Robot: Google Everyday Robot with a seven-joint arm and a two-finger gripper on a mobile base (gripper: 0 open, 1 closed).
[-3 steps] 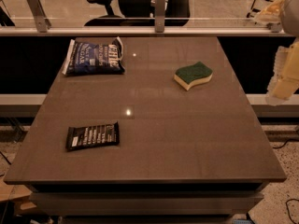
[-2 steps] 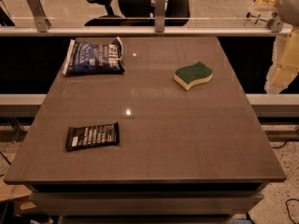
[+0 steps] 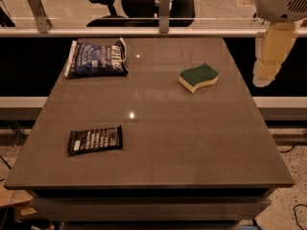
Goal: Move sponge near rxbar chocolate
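The sponge (image 3: pixel 198 76), dark green on top over pale yellow foam, lies on the right part of the grey table (image 3: pixel 192 143), towards the back. The rxbar chocolate (image 3: pixel 94 139), a flat black wrapper with white lettering, lies at the front left of the table. My gripper (image 3: pixel 265 76) hangs in the air off the table's right edge, to the right of the sponge and above its level. It holds nothing that I can see.
A crinkled dark blue chip bag (image 3: pixel 96 58) lies at the table's back left. A rail with glass panels (image 3: pixel 163 30) runs behind the table, with office chairs beyond. The floor drops away past the right edge.
My gripper has moved left and slightly up, closer to the table's right edge. The sponge, bar and chip bag have not moved.
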